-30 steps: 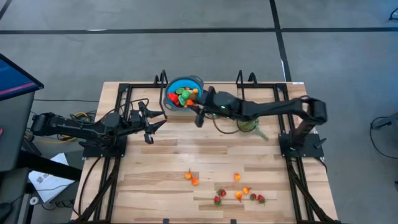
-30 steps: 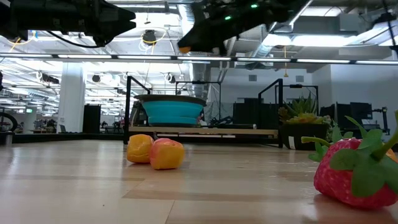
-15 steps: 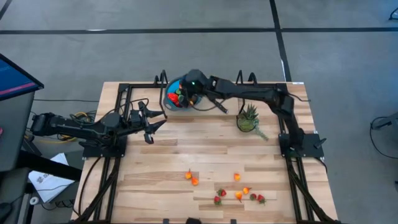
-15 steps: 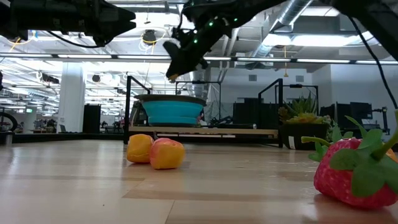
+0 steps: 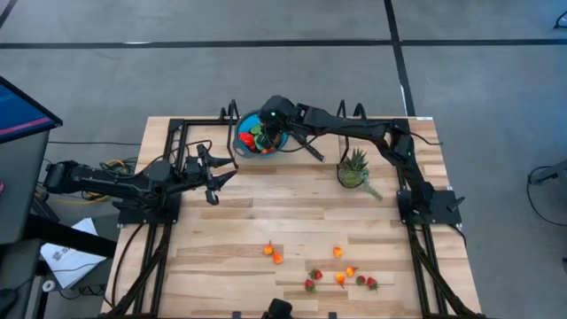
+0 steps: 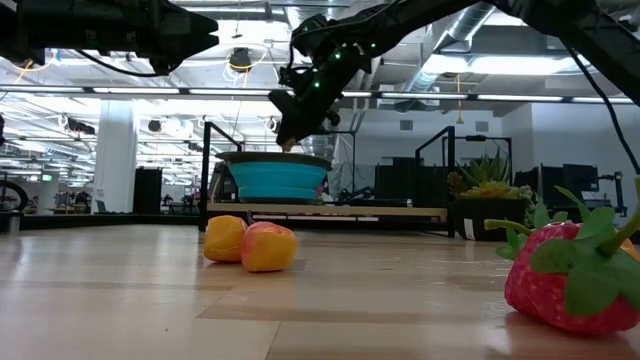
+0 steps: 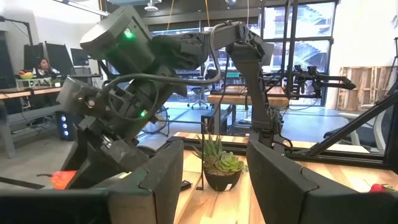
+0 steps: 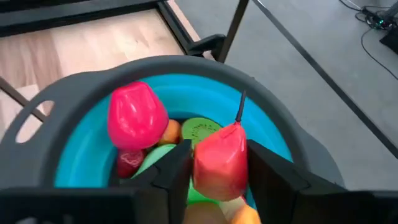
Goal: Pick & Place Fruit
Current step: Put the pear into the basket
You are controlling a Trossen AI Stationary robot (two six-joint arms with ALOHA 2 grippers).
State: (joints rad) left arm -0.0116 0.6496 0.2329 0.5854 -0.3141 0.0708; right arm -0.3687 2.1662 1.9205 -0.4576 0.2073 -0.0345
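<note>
Wooden slatted desk [image 5: 301,213], listed from near edge to far edge.

Near edge, right of centre: a scatter of small toy fruit [image 5: 339,276], red strawberries and orange pieces, lying loose on the boards. In the low view 1 red strawberry with green leaves [image 6: 568,278] sits closest, and 2 orange-yellow peach pieces [image 6: 250,244] touch each other farther back.

Left edge, mid-depth: left pincer [image 5: 213,175], hovering above the desk, its 2 dark fingers [image 7: 155,180] standing apart with nothing between them.

Right side, toward the far edge: spiky green plant in a small pot [image 5: 353,168], upright.

Far edge, centre: round blue bowl with grey rim and handle [image 5: 246,126], already holding several fruits, among them a pink-red one [image 8: 137,118], a green kiwi slice [image 8: 205,129] and orange pieces. Right pincer [image 5: 266,135] hangs directly over the bowl, a red pear-shaped toy fruit with a thin stem [image 8: 221,158] sitting between its 2 fingers; whether they grip it cannot be told.
</note>
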